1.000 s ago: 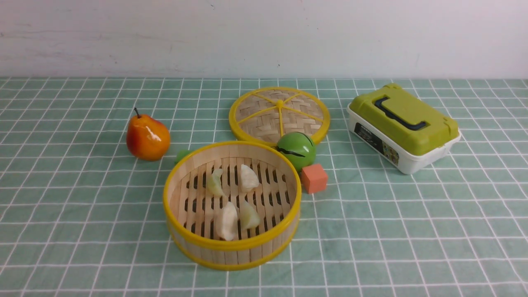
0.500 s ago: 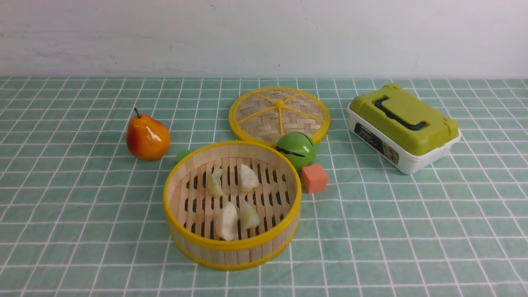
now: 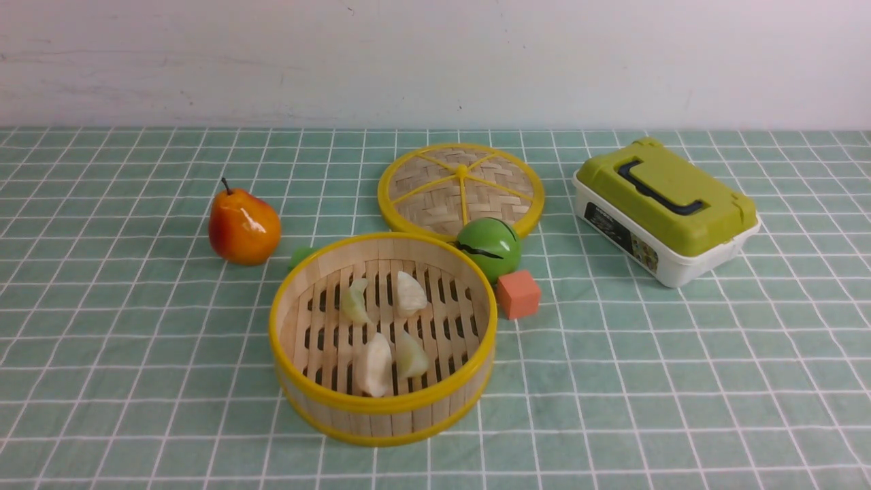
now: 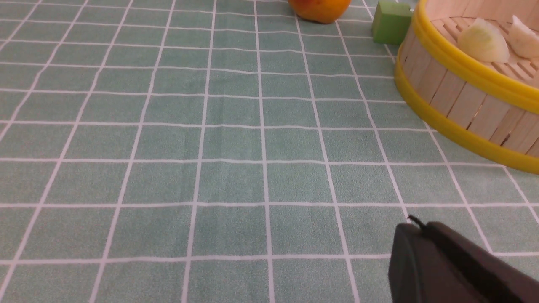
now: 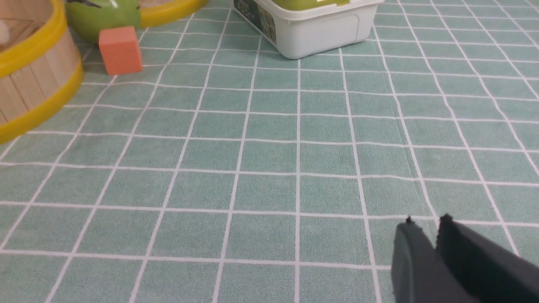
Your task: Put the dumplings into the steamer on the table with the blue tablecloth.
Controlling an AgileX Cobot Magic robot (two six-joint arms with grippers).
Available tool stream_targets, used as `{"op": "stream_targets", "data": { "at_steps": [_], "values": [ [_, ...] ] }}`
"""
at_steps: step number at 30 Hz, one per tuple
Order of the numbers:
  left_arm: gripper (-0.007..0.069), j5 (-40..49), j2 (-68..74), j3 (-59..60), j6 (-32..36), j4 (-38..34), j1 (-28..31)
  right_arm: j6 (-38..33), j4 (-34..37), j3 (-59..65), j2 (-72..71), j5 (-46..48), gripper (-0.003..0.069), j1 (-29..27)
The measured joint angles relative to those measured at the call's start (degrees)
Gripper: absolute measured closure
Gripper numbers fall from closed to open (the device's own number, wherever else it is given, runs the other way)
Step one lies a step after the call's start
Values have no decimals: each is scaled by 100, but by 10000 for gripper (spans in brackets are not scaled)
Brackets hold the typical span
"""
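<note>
From the front, nothing on the desk [image 3: 680, 381] has shifted over the last second: all four dumplings [image 3: 384, 330] lie where they did, inside the steamer [image 3: 382, 408], which stands near the middle of the desk, closer to its front edge. No dumpling shows on the cloth, so the task looks finished. Two dumplings sit toward the far wall of the steamer, two touch near its front wall; they are pale, glossy crescents, some tinged green. Behind the steamer lie its lid [image 3: 463, 187] and a green ball [image 3: 488, 248]; an orange cube [image 3: 518, 294] is just beside it, a pear [image 3: 243, 228] toward the left edge, a lidded box [image 3: 667, 211] toward the right. Neither arm shows here.

In the left wrist view, the left tool [image 4: 414, 235] hangs low over bare cloth, its jaws pressed together on nothing, near the steamer's outer wall.

In the right wrist view, the right tool [image 5: 425, 229] shows a narrow gap between its tips, empty, well apart from the steamer, with the cube and box beyond.
</note>
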Motion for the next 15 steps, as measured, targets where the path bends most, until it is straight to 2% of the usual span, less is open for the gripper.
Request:
{"op": "stream_targets", "data": {
  "at_steps": [15],
  "values": [
    [638,0,0,0,0,0,0,-5,0,0,0,0,554,0]
  ]
}}
